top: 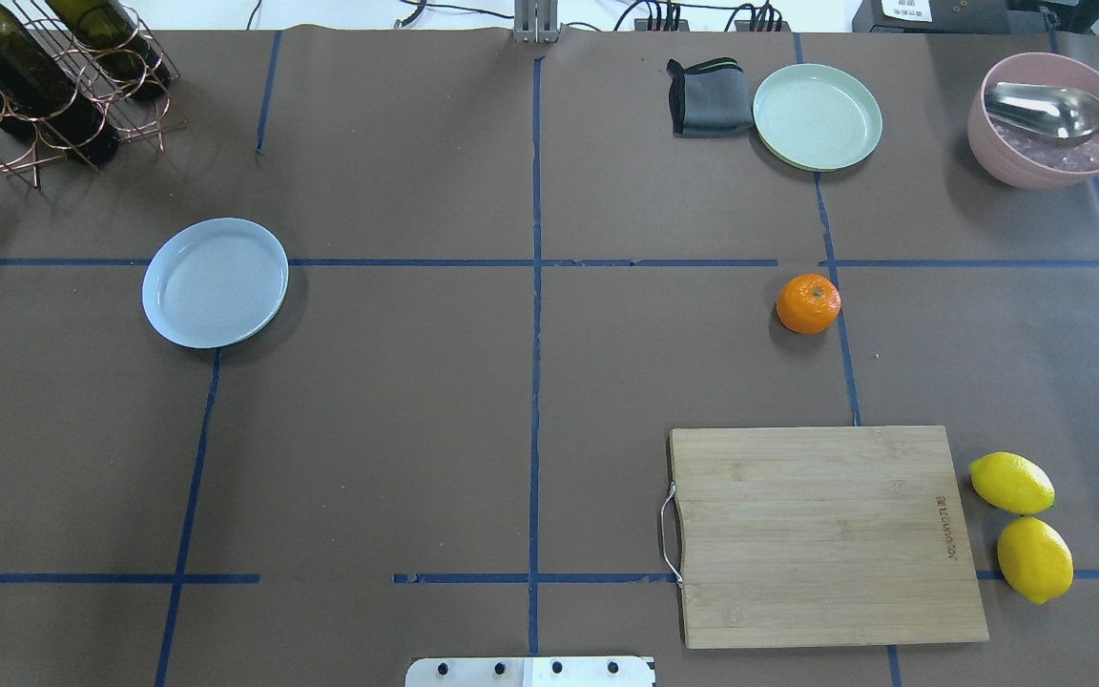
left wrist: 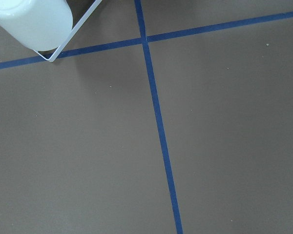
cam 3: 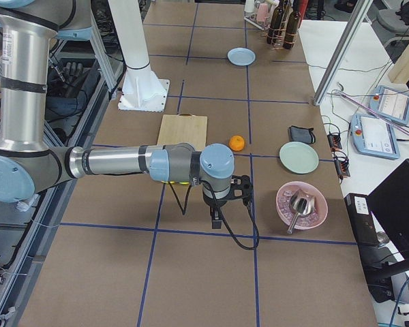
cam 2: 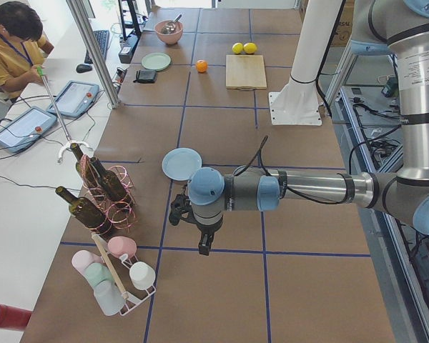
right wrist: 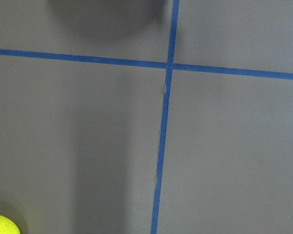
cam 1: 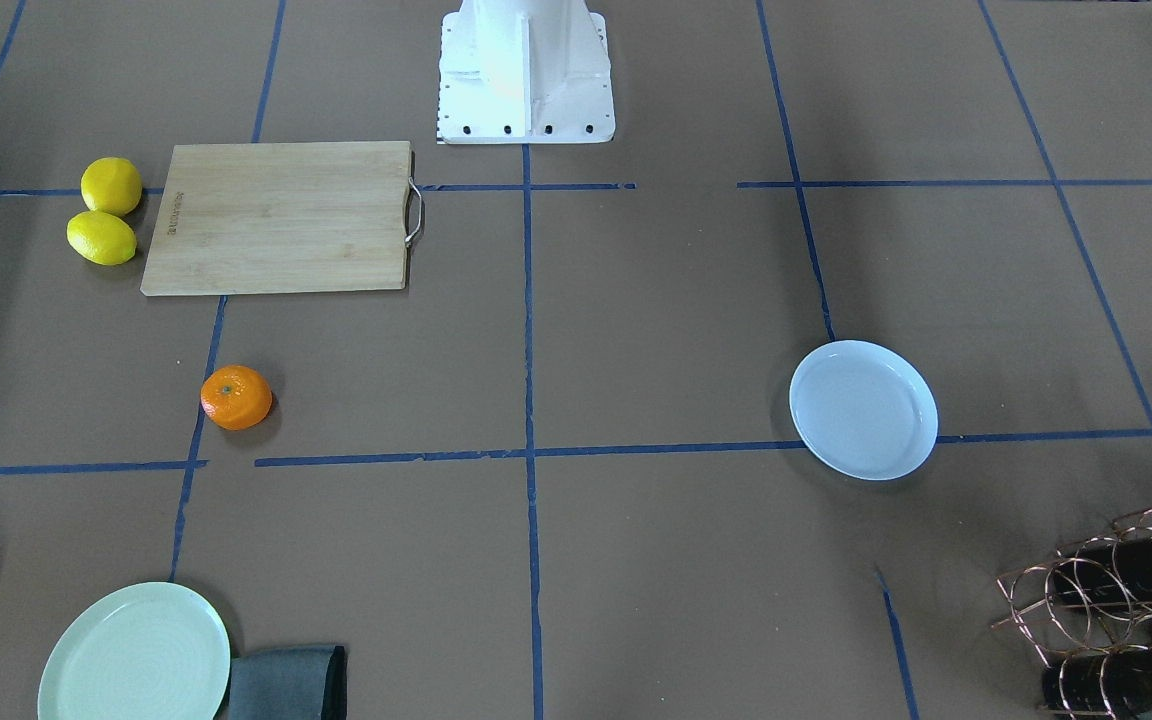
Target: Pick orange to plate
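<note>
My left gripper [cam 2: 204, 246] hangs above the brown table [top: 397, 429], near the cup rack [cam 2: 118, 275]. Only the left side view shows it, so I cannot tell whether its fingers are spread or pressed together. My right gripper [cam 3: 216, 221] hangs above the table near the pink bowl [cam 3: 319, 212]. It shows only in the right side view, so I cannot tell its opening either.

The overhead view shows neither gripper, but it lays out the table. From left to right there is 1 copper wine rack [top: 44, 91] with dark bottles and 1 white plate [top: 215, 282]. Past them lie 1 grey cloth [top: 702, 98], 1 pale green plate [top: 817, 116] and 1 orange [top: 808, 303]. Nearer me lies 1 wooden cutting board [top: 826, 534], with 2 lemons [top: 1011, 482] just beside its right edge. The pink bowl holds 1 metal spoon [top: 1050, 110].

The orange sits on the table in my right half, between the green plate and the board. It is well apart from the white plate in my left half.

My left wrist camera shows 1 white cup [left wrist: 31, 22] over crossed blue tape. My right wrist camera catches 1 lemon's edge at its lower left corner. Only the left side view shows 1 operator [cam 2: 11, 43].
</note>
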Available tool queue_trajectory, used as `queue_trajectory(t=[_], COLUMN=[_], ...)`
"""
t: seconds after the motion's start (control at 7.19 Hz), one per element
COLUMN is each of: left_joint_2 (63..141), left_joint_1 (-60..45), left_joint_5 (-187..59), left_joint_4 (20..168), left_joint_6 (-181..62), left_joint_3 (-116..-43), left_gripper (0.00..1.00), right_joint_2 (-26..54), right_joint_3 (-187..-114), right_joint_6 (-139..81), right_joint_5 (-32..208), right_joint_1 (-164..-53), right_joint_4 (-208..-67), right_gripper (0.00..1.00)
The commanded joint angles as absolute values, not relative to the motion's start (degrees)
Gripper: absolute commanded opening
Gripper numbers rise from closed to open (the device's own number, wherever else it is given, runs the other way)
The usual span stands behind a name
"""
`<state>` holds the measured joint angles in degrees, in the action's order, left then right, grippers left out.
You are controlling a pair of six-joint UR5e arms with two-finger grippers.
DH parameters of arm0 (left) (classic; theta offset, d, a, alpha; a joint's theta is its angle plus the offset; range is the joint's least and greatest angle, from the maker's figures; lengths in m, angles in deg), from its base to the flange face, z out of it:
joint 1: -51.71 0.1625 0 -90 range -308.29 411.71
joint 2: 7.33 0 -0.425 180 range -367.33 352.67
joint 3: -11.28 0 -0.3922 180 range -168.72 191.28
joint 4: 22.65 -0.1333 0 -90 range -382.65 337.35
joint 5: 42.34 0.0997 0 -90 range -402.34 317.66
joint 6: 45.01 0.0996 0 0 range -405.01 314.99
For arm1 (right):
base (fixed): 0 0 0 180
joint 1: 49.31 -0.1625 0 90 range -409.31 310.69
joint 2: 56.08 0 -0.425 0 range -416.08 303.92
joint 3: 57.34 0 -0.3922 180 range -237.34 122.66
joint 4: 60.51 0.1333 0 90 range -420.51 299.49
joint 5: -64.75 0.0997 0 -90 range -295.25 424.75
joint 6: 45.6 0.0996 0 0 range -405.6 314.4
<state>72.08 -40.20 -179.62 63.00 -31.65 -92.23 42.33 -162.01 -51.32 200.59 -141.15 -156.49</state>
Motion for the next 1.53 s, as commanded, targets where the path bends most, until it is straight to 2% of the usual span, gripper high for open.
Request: queue_trajectory(t=[0.0,0.28,0.7,0.83,0.97,1.25,1.39], left_joint_2=[72.1,73.0,82.0,83.3,83.8,82.2,81.4], left_joint_1=[-40.5,-40.7,-40.2,-40.1,-38.6,-24.6,-19.2], left_joint_5=[-179.5,-179.0,-177.0,-177.9,-182.3,-179.1,-175.3], left_joint_4=[63.2,63.2,65.7,72.9,81.5,99.3,101.9], left_joint_6=[-31.6,-31.7,-31.9,-32.7,-44.4,-63.2,-71.7], left_joint_3=[-93.5,-95.1,-93.7,-91.3,-88.0,-87.8,-88.0], left_gripper=[1.0,1.0,1.0,1.0,1.0,1.0,1.0], right_joint_2=[42.3,42.3,41.1,39.9,39.8,39.8,39.8], right_joint_3=[-162.4,-163.0,-164.5,-164.5,-164.5,-164.5,-164.5], right_joint_6=[-51.2,-50.9,-48.1,-44.8,-42.3,-41.1,-41.1], right_joint_5=[200.8,201.0,200.9,201.1,201.0,200.9,201.0], right_joint_1=[-141.2,-141.2,-139.0,-137.4,-135.7,-134.7,-134.6], right_joint_4=[-156.5,-154.5,-151.5,-151.4,-150.6,-150.2,-150.2], right_gripper=[1.0,1.0,1.0,1.0,1.0,1.0,1.0])
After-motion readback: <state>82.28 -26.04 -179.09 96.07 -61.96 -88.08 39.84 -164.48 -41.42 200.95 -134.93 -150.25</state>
